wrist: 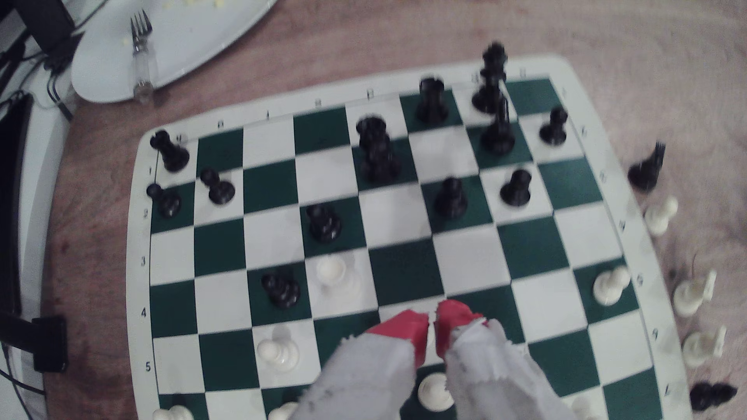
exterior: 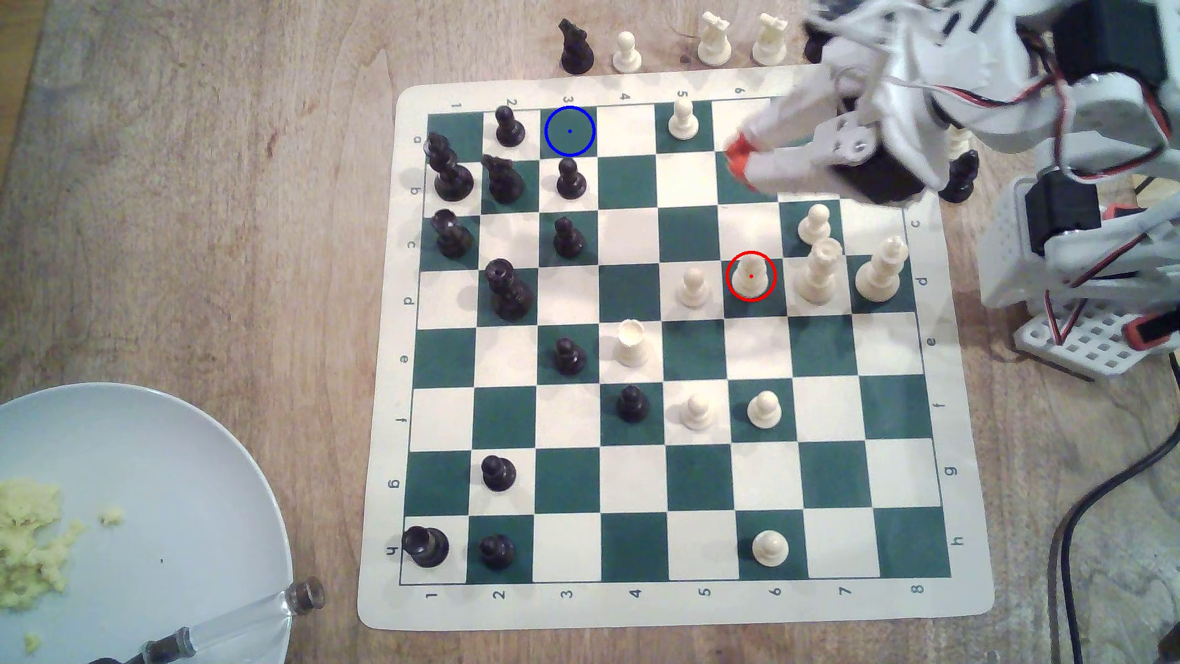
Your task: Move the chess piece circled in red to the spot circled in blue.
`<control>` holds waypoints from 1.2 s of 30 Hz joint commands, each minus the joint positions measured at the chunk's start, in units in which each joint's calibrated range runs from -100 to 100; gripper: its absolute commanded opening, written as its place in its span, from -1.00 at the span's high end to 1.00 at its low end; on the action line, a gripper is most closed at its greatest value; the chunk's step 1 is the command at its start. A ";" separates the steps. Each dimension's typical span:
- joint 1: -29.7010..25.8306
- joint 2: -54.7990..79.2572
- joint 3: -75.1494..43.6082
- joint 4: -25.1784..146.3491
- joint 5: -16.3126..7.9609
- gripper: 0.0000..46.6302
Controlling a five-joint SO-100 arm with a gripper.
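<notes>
A green-and-cream vinyl chess mat lies flat on the brown wooden table. Glossy black plastic chess pieces crowd the mat's edge on the exterior view's left. Off its far edge stand a black knight, a white pawn and two cream knights — all upright. At the table's near corner sits a round pale-blue plate with yellow crumbs and a clear-handled fork resting on it.

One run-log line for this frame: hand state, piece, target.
hand: shut, empty, over board's far rows | chess piece: untouched on red-ringed green square | spot: blue-ringed square, vacant | phase: pre-grasp
</notes>
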 commanded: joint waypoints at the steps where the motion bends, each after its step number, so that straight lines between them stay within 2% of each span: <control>1: -0.45 4.38 -6.90 3.70 -4.98 0.90; 2: -0.13 7.27 -8.53 6.24 -5.71 0.66; 3: -0.13 8.37 -8.89 6.82 -5.71 0.60; 4: 0.02 9.22 -8.80 6.98 -5.71 0.57; 7: 0.02 12.78 -8.17 8.21 -5.91 0.66; 10: -0.92 17.28 -8.44 9.11 -6.84 0.68; 15: -3.18 22.04 -7.80 8.45 -7.67 0.32; 19: -2.95 23.39 -7.35 7.80 -6.54 0.18; 23: -1.54 24.67 -7.17 8.37 -4.25 0.12; 24: -0.76 24.50 -6.72 8.37 -3.03 0.11; 29: 0.73 26.54 -5.72 8.21 -0.63 0.14; 33: 0.49 28.49 -3.81 5.67 0.15 0.22; 36: 0.65 30.27 -3.81 4.60 0.54 0.16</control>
